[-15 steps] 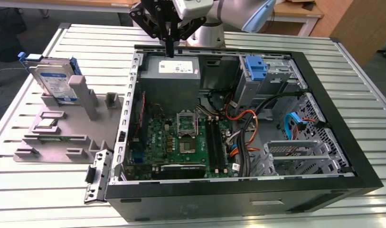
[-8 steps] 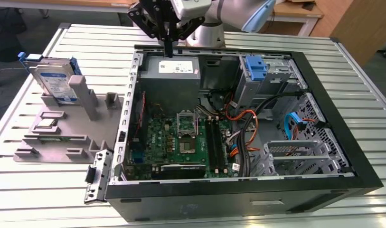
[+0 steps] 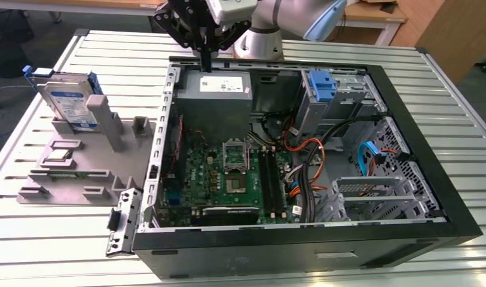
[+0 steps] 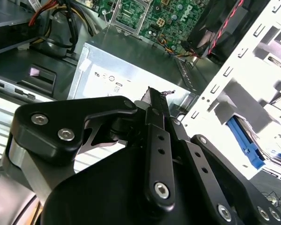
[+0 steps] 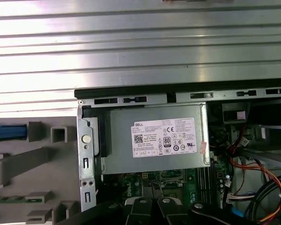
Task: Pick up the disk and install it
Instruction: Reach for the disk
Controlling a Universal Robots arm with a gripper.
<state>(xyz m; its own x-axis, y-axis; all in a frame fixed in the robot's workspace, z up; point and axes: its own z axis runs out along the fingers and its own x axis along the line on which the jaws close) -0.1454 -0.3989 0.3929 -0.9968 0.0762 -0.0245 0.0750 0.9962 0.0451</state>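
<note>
The disk, silver with a white-and-blue label and a blue frame, stands upright in a grey holder at the exterior view's left, outside the computer case. My gripper hangs over the far wall of the case, just above the grey metal box with a white sticker. It is well off to the right of the disk. Its black fingers are pressed together with nothing between them. In the first wrist view the gripper sits over the sticker box, and the disk's blue edge shows in the holder.
The open black computer case lies on a ribbed metal table. Inside are a green motherboard, orange and black cables, a bare blue bracket in the far bay and a metal cage.
</note>
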